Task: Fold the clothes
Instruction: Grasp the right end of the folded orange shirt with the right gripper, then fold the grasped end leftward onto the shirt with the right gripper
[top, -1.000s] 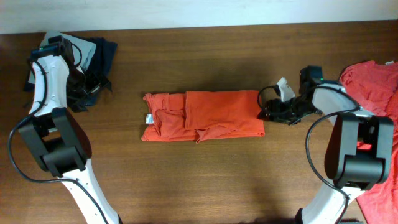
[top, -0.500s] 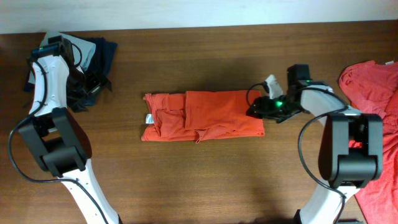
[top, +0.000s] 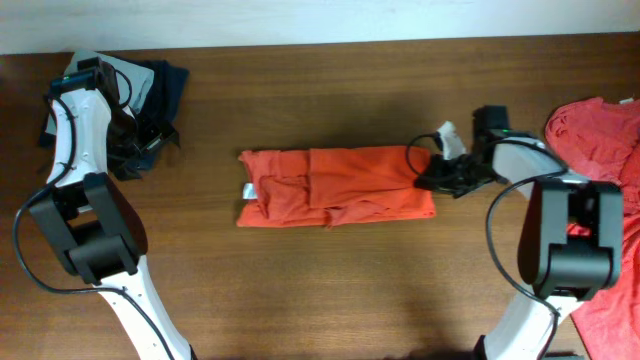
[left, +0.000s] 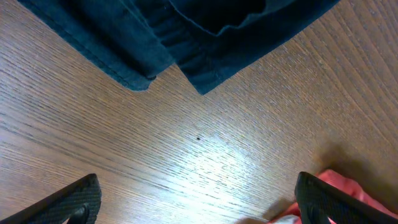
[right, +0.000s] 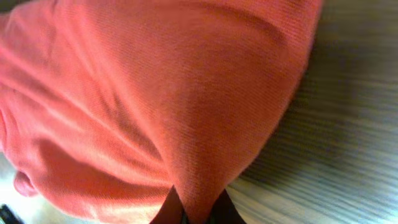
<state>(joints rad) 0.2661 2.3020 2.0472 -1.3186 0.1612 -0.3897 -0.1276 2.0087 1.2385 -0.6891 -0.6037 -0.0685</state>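
The shirt (top: 335, 187) lies mid-frame, folded into a long strip. The right gripper (top: 428, 180) pinches its right edge, fingers pressed on cloth. The left gripper (left: 196, 202), upper left overhead, hangs spread beside a navy garment (left: 205, 25). Likely next: drag the strip rightward, without folding it.

I've got 2 orange-red T-shirts here. The folded T-shirt (top: 335, 187) lies flat mid-table (top: 330, 280) as a long band running left to right. Its white neck label (top: 247, 191) is at the left end, and my right claw (top: 422, 182) pinches the right edge. The loose T-shirt (top: 600, 140) sprawls rumpled at the far right.
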